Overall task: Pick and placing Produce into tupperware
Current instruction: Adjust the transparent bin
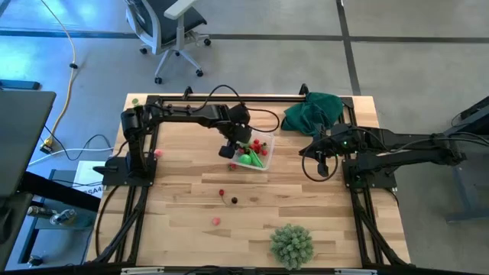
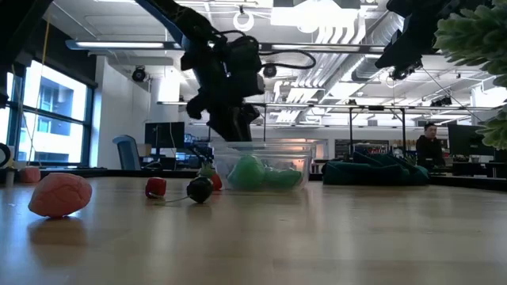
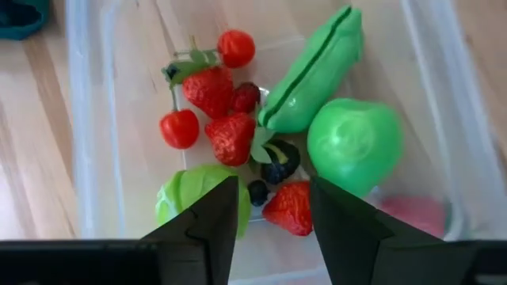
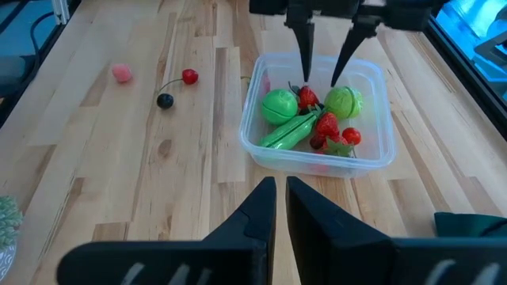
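Observation:
The clear tupperware (image 1: pixel 263 163) stands on the wooden table, at its middle toward the far side. It holds a green pea pod (image 3: pixel 313 71), two green round pieces (image 3: pixel 354 142), several strawberries (image 3: pixel 289 207) and small red berries (image 3: pixel 180 128). My left gripper (image 4: pixel 320 77) hangs open over the tupperware's far left part, fingers pointing down, nothing between them. Loose produce lies on the table: a red berry (image 4: pixel 190 76), a dark one (image 4: pixel 165 100) and a pink piece (image 4: pixel 121 73). My right gripper (image 4: pixel 281 194) waits shut at the right, raised above the table.
A pale-green spiky ball (image 1: pixel 291 244) sits near the front edge. A dark green cloth (image 1: pixel 313 113) lies at the far right corner. Two more small pieces lie at the far left (image 1: pixel 158 153). In the low view a person (image 2: pixel 432 146) shows in the room beyond the table.

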You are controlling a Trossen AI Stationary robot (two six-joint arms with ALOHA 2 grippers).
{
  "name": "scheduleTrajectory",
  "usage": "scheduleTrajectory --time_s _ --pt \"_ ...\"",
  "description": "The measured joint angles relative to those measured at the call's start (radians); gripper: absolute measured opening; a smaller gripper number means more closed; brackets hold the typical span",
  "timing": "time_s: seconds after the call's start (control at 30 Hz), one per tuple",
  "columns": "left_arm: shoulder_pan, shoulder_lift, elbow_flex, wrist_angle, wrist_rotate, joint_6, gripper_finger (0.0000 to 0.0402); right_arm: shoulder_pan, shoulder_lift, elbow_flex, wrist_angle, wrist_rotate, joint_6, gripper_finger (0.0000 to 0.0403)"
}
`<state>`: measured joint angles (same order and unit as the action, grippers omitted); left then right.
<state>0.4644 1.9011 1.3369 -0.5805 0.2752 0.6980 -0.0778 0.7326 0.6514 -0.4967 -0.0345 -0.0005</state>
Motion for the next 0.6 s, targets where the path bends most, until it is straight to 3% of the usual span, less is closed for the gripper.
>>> scheduleTrajectory --time_s 0.33,0.47,0.6 --pt "0.0 -0.002 0.184 -0.383 -0.054 -0.007 0.0146 0.0 0.0 0.0 0.0 0.0 0.0 0.0024" --pt "0.0 -0.002 0.181 -0.537 -0.126 -0.036 0.0146 0.0 0.0 0.0 0.0 0.0 0.0 0.0024" --pt "0.0 -0.002 0.13 -0.553 -0.153 -0.059 0.0146 0.0 0.0 0.0 0.0 0.0 0.0 0.0024"
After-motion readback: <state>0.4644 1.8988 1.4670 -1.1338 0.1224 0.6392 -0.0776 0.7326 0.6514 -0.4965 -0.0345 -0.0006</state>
